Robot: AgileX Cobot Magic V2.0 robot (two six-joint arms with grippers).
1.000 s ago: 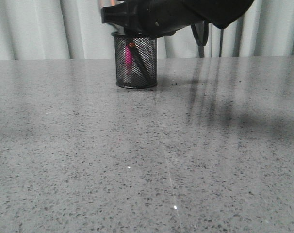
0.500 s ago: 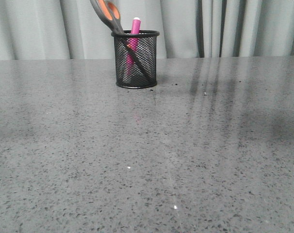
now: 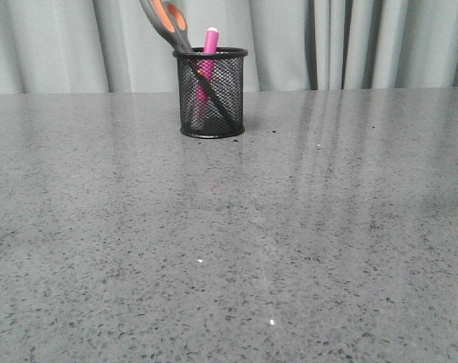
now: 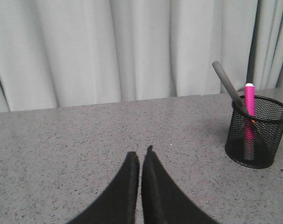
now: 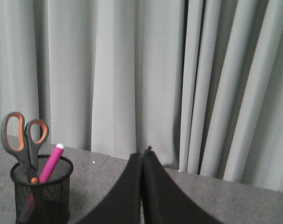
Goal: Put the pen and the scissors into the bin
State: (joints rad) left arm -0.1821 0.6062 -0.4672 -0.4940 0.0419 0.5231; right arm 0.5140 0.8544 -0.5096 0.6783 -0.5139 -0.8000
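Front view: the small black wire-mesh bin (image 3: 211, 92) stands far back on the speckled grey desk (image 3: 229, 249), holding the magenta-pink pen (image 3: 207, 64) and the grey, orange-lined scissors (image 3: 171, 24), handles leaning out leftward.

Left wrist view: the left gripper (image 4: 141, 156) has its fingers pressed together, empty, well apart from the bin (image 4: 257, 132).

Right wrist view: the right gripper (image 5: 142, 153) also has its fingers pressed together, well away from the bin (image 5: 41, 193).

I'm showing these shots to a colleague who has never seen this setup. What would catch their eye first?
Probably the black mesh bin, standing alone toward the back of the grey speckled table before pale curtains. Out of it stick the magenta pen and the scissors, whose grey and orange handles lean left over the rim. In the wrist views, the left gripper and right gripper look shut, well clear of the bin.
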